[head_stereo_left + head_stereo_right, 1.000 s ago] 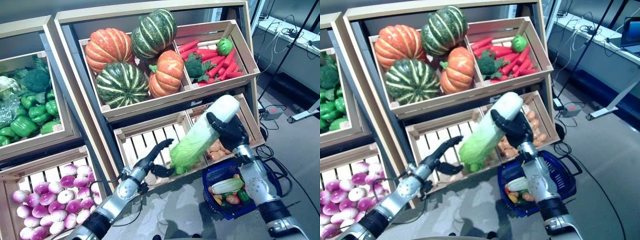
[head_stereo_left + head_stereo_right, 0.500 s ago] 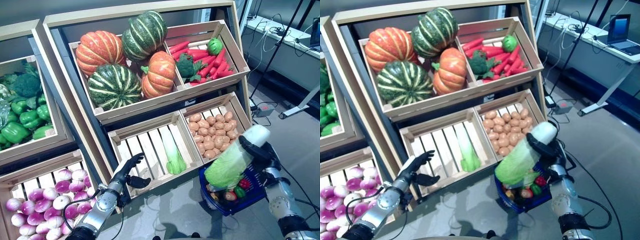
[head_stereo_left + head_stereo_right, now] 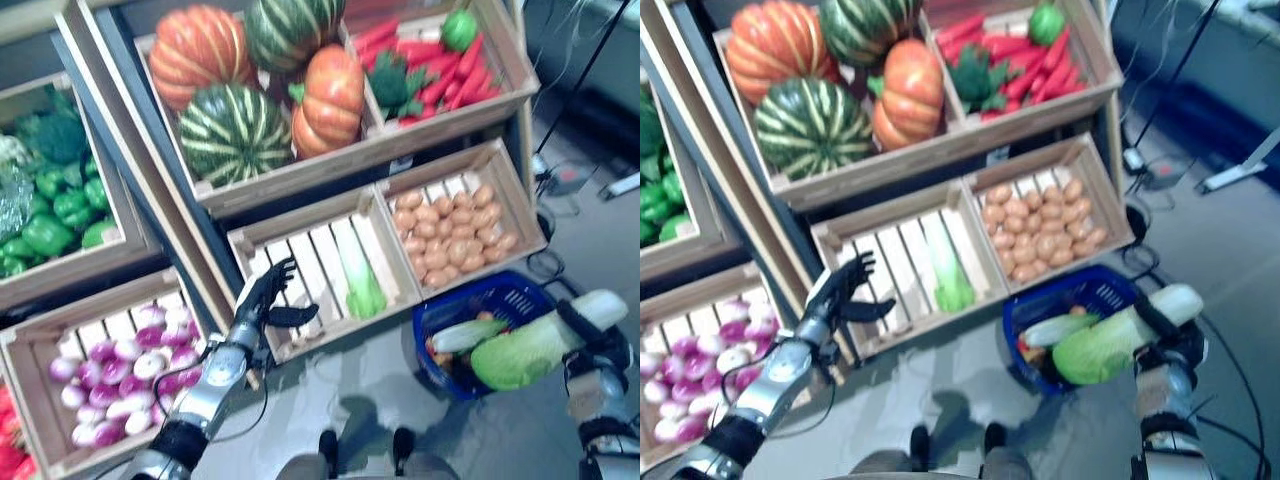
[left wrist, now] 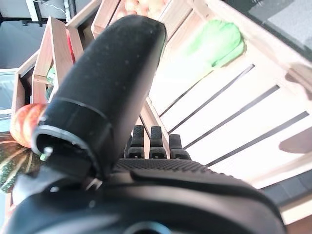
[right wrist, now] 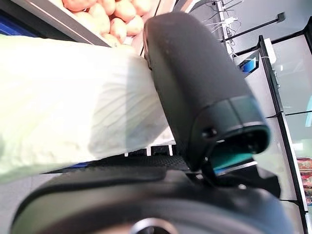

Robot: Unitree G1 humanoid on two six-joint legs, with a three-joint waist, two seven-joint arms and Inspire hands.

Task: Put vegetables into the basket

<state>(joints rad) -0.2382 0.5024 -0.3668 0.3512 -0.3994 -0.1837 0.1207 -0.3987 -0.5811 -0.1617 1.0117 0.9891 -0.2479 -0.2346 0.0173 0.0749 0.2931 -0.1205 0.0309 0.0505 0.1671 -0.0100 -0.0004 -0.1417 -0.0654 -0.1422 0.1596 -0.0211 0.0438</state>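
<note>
Gripping the napa cabbage (image 3: 530,348) in my right hand (image 3: 592,330), I have its leafy end over the blue basket (image 3: 500,300), above 1 other cabbage inside. My left hand (image 3: 262,297) hovers spread and empty before the slatted crate (image 3: 310,262).

Left hand (image 3: 262,297) reaches forward on the left, fingers spread; right hand (image 3: 592,330), near right, has its fingers curled in a grip.
</note>
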